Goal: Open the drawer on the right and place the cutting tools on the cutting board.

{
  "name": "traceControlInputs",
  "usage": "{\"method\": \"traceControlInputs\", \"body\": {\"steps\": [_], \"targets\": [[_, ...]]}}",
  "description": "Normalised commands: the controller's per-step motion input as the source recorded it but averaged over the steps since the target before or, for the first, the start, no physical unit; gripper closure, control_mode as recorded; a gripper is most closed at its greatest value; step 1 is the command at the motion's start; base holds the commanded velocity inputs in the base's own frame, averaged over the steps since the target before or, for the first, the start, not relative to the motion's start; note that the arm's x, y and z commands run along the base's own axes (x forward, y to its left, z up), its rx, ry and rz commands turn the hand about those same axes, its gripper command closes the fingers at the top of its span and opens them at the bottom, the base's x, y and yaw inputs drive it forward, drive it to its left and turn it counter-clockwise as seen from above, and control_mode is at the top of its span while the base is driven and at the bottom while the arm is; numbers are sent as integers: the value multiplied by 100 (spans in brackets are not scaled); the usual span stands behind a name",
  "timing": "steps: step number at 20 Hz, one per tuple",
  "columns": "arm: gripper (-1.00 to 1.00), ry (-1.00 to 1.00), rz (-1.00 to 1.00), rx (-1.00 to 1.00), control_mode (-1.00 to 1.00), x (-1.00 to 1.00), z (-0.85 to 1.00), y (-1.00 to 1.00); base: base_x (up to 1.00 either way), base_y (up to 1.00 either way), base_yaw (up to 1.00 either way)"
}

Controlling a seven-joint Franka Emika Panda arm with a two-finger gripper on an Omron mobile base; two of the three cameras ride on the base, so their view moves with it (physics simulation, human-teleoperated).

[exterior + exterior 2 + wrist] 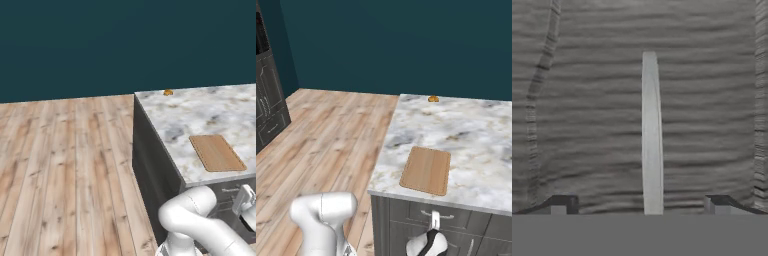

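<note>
Now end effector [642,205] spread wide, straddling drawer handle [651,135].

a rendered kitchen: a marble-patterned counter [466,135] tops dark grey cabinets with drawers [428,215] and pale metal handles [651,135]. a wooden cutting board [426,169] lies on the counter and a small orange object [433,99] sits at its far edge. light plank flooring [60,170], a teal wall [125,45] and tall dark cabinets [267,90] surround it.
</note>
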Motion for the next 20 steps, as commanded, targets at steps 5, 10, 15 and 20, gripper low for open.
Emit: {"method": "traceControlInputs", "body": {"steps": [5,10,15,20], "targets": [[-100,-10,3,-4,-100,21,-46,-24,0,0,0],[-100,-2,2,-1,-100,30,-24,-23,0,0,0],[-100,0,0,0,-100,40,-10,-18,0,0,0],[-100,-2,0,2,-100,25,1,-6,0,0,0]]}}
